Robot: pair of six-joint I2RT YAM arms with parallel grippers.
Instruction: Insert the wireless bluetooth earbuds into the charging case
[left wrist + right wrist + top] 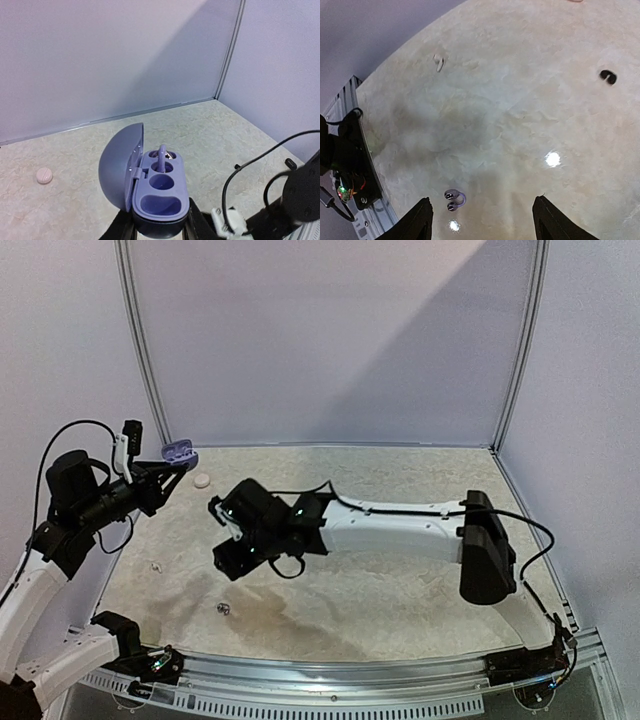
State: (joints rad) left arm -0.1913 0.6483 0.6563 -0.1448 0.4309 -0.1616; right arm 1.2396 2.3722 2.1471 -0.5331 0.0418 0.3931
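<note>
Tiny purplish earbud (454, 198), shape unclear

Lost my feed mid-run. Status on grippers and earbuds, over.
Left gripper shut on open charging case, purple earbud seated. Right gripper open above loose earbud on table. Nothing blocking.

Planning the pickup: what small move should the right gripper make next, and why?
Probably lower the open right gripper onto the purple earbud lying loose beneath it, nearer one finger. The open charging case still shows an empty slot.
</note>
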